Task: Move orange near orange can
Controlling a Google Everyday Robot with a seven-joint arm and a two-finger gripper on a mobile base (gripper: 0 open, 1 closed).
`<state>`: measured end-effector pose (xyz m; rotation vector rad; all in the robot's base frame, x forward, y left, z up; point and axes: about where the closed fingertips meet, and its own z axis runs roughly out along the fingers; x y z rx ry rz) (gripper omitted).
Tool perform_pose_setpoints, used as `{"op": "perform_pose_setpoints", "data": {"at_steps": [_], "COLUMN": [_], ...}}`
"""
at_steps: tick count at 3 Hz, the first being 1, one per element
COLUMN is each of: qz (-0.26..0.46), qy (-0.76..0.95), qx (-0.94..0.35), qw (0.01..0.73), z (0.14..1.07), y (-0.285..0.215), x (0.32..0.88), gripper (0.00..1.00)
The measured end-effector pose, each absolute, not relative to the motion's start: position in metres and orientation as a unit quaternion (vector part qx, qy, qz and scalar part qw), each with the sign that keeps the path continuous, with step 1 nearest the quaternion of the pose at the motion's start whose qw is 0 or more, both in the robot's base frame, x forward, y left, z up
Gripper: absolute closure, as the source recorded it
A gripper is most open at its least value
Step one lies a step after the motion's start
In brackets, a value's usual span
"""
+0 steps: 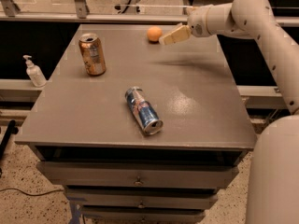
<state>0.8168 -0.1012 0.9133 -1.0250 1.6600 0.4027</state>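
- Orange (154, 34) is seen at the far edge of the counter (196, 97), resting on the surface and held by nothing
- Gripper (163, 41) is held in the air just right of the orange, its tip pointed left and slightly down toward the fruit; a narrow gap can be made out between the two
- Whether the gripper is spread or pressed together cannot be told from this view; nothing is seen gripped in it
- Arm (252, 17) is stretched in from the right side, bent over the counter's far right corner
- Orange can (92, 54) is stood upright on the far left part of the counter, its silver top opened, well apart from the orange
- Blue can (143, 110) is laid on its side near the middle of the counter, closer to the front edge, its top end turned toward the front right
- Shadow (187, 64) is cast on the counter below and to the right of the gripper
- Bottle (34, 72) with a pump top is stood on a lower ledge left of the counter
- Drawers (138, 176) are shown shut beneath the counter's front edge
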Motion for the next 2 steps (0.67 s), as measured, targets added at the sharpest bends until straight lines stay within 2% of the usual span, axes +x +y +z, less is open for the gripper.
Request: {"op": "perform_pose_setpoints", "data": {"at_steps": [2], "qz": [0.188], "qy": [0.686], "qx": [-0.413], "qw": [0.568], "z": [0.902], "y": [-0.073], "x": [0.875], "gripper": [0.00]}}
